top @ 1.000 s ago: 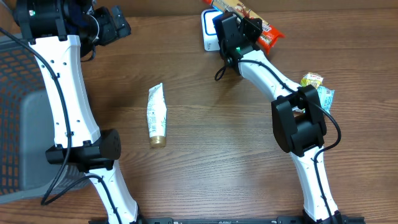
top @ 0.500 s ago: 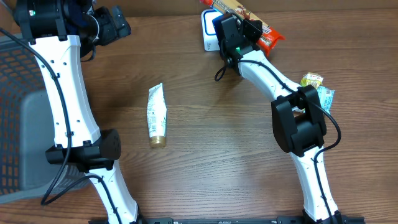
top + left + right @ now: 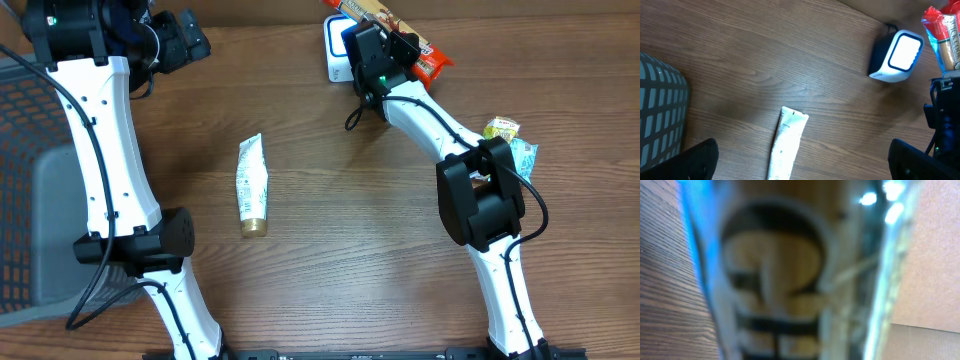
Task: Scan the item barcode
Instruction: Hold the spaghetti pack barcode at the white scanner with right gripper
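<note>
light: bright, even; soft shadows | right wrist: snack wrapper (image 3: 790, 280) out of focus; glare at top

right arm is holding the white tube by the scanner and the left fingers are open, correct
Not quite. The right fingers hold a red snack packet by the scanner, not the white tube, which lies untouched on the table. The overhead view shows it. The left fingers are open, as you said.
</note>
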Robot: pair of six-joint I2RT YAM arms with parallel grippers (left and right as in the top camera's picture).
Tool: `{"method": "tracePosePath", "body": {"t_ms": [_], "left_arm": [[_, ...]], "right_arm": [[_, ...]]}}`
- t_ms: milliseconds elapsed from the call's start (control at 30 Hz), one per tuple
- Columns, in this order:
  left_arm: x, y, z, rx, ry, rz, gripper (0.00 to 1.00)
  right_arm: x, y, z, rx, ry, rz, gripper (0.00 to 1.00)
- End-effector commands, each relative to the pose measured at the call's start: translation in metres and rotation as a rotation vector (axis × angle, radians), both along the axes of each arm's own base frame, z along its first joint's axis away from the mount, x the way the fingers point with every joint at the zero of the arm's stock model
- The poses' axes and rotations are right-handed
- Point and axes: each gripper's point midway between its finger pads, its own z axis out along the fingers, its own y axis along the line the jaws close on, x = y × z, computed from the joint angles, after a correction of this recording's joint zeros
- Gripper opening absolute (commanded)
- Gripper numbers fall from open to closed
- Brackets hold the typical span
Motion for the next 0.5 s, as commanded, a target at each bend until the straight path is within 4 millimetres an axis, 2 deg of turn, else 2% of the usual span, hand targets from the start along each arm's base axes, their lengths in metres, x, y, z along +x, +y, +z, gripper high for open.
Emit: {"method": "tracePosePath", "body": {"t_ms": [0, 300, 400, 467], "left_arm": [[-0.005, -0.003, 0.011, 0.017, -0.027, -0.020, 1.00], [-0.005, -0.003, 0.011, 0.017, -0.027, -0.020, 1.00], [-0.005, -0.003, 0.011, 0.018, -0.027, -0.020, 1.00], [-0.005, -0.003, 0.011, 0.018, -0.027, -0.020, 0.99]], "right_arm": [[0.005, 0.001, 0.056, 0.089, -0.159, -0.045, 0.04], [0.006, 0.003, 0.057, 0.086, -0.158, -0.038, 0.04], [0.003, 0.010, 0.066, 0.094, -0.170, -0.025, 0.04], [-0.001, 0.017, 0.080, 0.107, -0.190, -0.012, 0.04]]}}
